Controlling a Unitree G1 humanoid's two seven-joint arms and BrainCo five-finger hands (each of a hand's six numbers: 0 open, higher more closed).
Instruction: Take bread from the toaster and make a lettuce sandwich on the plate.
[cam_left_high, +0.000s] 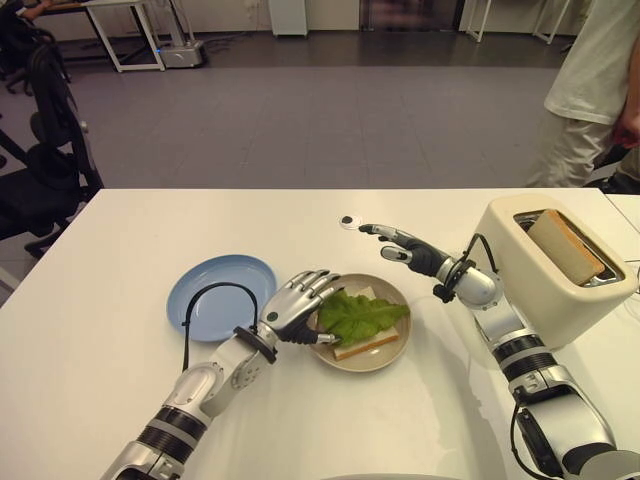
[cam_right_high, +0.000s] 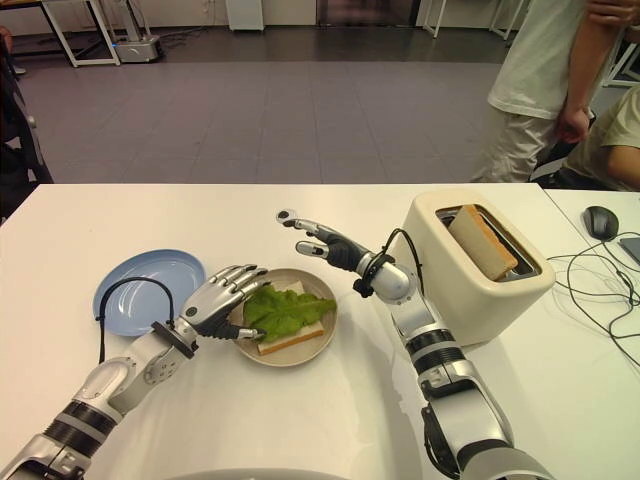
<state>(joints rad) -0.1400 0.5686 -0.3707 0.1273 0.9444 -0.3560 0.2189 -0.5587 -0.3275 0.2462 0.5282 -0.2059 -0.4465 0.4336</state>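
Observation:
A beige plate (cam_left_high: 372, 360) in the middle of the white table holds a slice of bread (cam_left_high: 368, 347) with a green lettuce leaf (cam_left_high: 360, 315) on top. My left hand (cam_left_high: 298, 306) rests at the plate's left rim, fingers loosely spread and fingertips touching the lettuce edge, holding nothing. Above the plate's far right edge hovers my right hand (cam_left_high: 402, 246), fingers extended and empty. A cream toaster (cam_left_high: 545, 270) stands at the right, with one slice of bread (cam_left_high: 566, 245) sticking up out of its slot.
An empty blue plate (cam_left_high: 220, 295) lies left of the beige plate. A small round black-and-white marker (cam_left_high: 347, 221) sits on the table behind the plates. A computer mouse (cam_right_high: 599, 221) and cables (cam_right_high: 600, 300) lie on the table to the right of the toaster.

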